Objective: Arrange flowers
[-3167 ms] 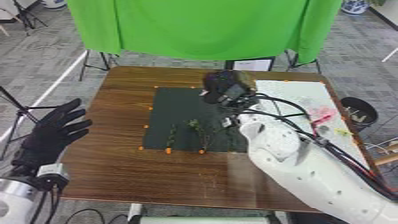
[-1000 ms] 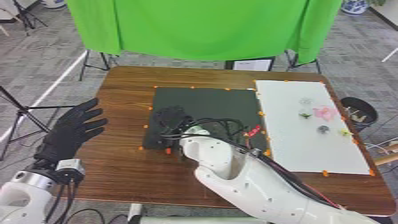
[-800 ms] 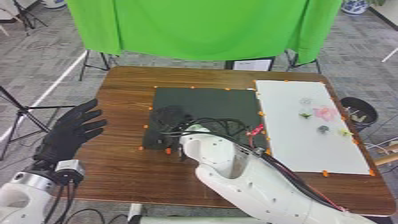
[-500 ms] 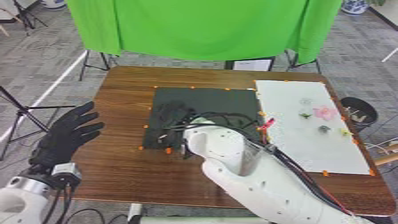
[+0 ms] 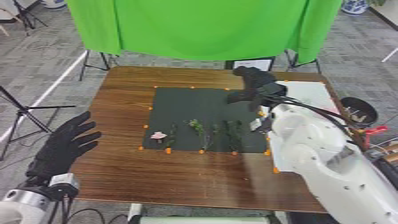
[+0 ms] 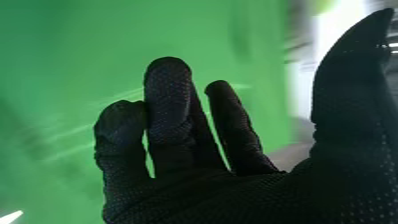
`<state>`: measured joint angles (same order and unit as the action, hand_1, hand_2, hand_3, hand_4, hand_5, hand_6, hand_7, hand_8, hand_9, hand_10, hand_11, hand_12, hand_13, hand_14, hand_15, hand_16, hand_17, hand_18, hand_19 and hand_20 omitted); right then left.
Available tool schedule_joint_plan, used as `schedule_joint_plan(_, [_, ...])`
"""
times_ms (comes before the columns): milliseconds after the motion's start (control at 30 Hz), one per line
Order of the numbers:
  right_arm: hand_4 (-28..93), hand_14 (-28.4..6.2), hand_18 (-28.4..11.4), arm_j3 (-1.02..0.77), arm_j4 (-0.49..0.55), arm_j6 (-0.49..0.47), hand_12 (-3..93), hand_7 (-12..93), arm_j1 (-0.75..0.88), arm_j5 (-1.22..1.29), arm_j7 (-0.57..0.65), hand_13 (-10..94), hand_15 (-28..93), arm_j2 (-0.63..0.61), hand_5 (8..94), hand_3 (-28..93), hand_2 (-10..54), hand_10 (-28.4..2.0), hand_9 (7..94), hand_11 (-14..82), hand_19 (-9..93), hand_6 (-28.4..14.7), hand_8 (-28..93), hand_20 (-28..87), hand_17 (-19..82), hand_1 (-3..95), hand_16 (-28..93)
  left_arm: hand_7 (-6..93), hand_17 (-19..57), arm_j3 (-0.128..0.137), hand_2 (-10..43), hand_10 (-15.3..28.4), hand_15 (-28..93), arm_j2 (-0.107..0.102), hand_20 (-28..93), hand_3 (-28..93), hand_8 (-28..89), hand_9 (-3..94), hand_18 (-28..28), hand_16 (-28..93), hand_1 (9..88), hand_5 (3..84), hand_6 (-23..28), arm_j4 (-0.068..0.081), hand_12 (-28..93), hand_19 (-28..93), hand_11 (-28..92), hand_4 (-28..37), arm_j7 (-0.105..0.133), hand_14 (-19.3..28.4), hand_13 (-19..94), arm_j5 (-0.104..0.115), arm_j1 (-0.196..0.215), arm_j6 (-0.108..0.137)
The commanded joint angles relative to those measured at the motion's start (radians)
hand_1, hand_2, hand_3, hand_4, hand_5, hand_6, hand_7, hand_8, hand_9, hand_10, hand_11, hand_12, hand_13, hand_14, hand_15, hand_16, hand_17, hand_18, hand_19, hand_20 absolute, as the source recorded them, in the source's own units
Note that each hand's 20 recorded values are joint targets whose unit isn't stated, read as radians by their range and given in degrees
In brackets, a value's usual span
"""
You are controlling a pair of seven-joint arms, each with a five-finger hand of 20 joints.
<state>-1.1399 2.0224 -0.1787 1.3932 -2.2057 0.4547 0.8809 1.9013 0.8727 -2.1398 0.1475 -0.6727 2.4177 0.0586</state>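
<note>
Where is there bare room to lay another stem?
Bare: the black mat between its far edge and the pink flower and green stems, and the wooden table between mat and left hand. Crowded: the mat's near edge; the right hand hovers by its far right corner.

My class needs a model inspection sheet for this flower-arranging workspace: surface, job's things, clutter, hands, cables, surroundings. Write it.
Surface: brown wooden table; black mat, with white sheet to its right, partly covered by the right arm
Job's things: pink flower at the mat's near left, left of three green stems
Clutter: nothing seen
Hands: left hand open at the table's left; right hand open, empty, toward the far edge
Cables: black cables along the right arm
Surroundings: green cloth behind; bin at right
</note>
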Motion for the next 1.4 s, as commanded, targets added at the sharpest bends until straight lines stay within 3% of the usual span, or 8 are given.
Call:
schedule_joint_plan(33, [-28, -12.1, -22.7, -0.309, -0.045, 0.007, 24.6, 31, 0.324, 0.006, 0.14, 50, 82, -0.238, 27.3, 89, -9.5, -16.7, 35.1, 21.8, 88, -6.1, -13, 57, 27, 20.6, 23, 23.2, -9.6, 0.009, -2.0, 12.2, 38, 0.011, 12, 70, -12, 20.2, 22.5, -1, 26.4, 23.8, 2.5, -0.008, 18, 42, 24, -26.6, 0.011, 16.2, 17, -0.005, 0.022, 0.01])
schedule_joint_plan(200, [-28, -11.5, -22.8, -0.389, -0.079, -0.019, 24.7, 35, 0.411, -0.011, 0.161, 54, 82, -0.249, 34.3, 89, -9.5, -15.7, 41.8, 26.7, 89, -6.9, -13, 57, 29, 21.5, 24, 23.3, -9.5, 0.02, -2.0, 12.2, 38, 0.015, 12, 70, -12, 20.3, 22.5, -1, 26.5, 23.8, 2.5, -0.01, 17, 42, 24, -26.3, 0.006, 16.2, 17, -0.007, 0.028, 0.005])
schedule_joint_plan(500, [-28, -10.7, -22.7, -0.37, -0.163, -0.014, 23.1, 36, 0.383, 0.026, 0.127, 58, 82, -0.234, 44.1, 88, -9.5, -13.7, 49.6, 27.9, 89, -6.0, -14, 57, 30, 22.0, 26, 23.1, -9.6, 0.027, -2.1, 12.2, 39, 0.014, 12, 69, -12, 20.3, 22.5, -1, 26.6, 23.9, 2.6, -0.01, 17, 42, 24, -26.1, 0.007, 16.2, 17, -0.005, 0.024, 0.011])
schedule_joint_plan(933, [-28, -9.9, -22.2, -0.257, -0.253, -0.005, 22.7, 35, 0.273, 0.01, 0.098, 59, 82, -0.24, 43.6, 88, -9.5, -13.6, 50.3, 27.4, 90, -6.3, -14, 57, 31, 21.9, 27, 23.1, -9.5, 0.026, -2.0, 12.2, 39, 0.022, 12, 69, -12, 20.3, 22.4, -1, 26.7, 23.9, 2.5, -0.011, 17, 42, 24, -26.0, 0.011, 16.1, 17, -0.005, 0.024, 0.014])
schedule_joint_plan(1167, [-28, -6.7, -21.0, -0.223, -0.278, -0.012, 23.8, 41, 0.255, -0.015, 0.112, 68, 80, -0.237, 50.4, 90, -9.5, -10.0, 62.9, 31.2, 92, -0.9, -17, 56, 35, 32.9, 29, 23.1, -9.5, 0.025, -2.0, 12.2, 39, 0.022, 12, 69, -12, 20.3, 22.4, -1, 26.7, 23.8, 2.5, -0.013, 17, 42, 24, -26.1, 0.007, 16.1, 17, -0.004, 0.023, 0.016])
schedule_joint_plan(1233, [-27, -6.1, -20.7, -0.215, -0.283, -0.014, 28.8, 44, 0.25, -0.017, 0.113, 69, 80, -0.236, 51.1, 91, -9.5, -9.0, 64.8, 29.6, 93, -0.5, -18, 55, 36, 35.6, 30, 23.1, -9.5, 0.029, -2.0, 12.2, 39, 0.023, 12, 69, -12, 20.3, 22.4, -1, 26.7, 23.8, 2.5, -0.013, 17, 42, 24, -26.1, 0.006, 16.1, 17, -0.004, 0.026, 0.015])
schedule_joint_plan(1333, [-28, -5.4, -20.4, -0.212, -0.285, 0.012, 42.8, 50, 0.26, -0.02, 0.104, 71, 79, -0.239, 52.8, 87, -9.5, -6.3, 72.9, 18.4, 93, 0.4, 0, 55, 37, 42.9, 31, 23.1, -9.4, 0.024, -2.0, 12.2, 39, 0.016, 12, 69, -12, 20.3, 22.3, -1, 26.8, 23.8, 2.5, -0.011, 17, 42, 24, -26.1, 0.01, 16.1, 17, 0.0, 0.026, 0.018])
schedule_joint_plan(1400, [-28, -4.7, -20.0, -0.208, -0.286, 0.041, 46.1, 53, 0.267, -0.026, 0.1, 72, 79, -0.24, 56.8, 85, -9.5, -5.0, 77.7, 17.3, 93, 1.6, 3, 55, 39, 46.4, 31, 23.1, -9.5, 0.02, -2.0, 12.2, 39, 0.015, 12, 69, -12, 20.3, 22.4, -1, 26.8, 23.9, 2.5, -0.008, 17, 42, 24, -26.1, 0.008, 16.1, 17, 0.001, 0.021, 0.015])
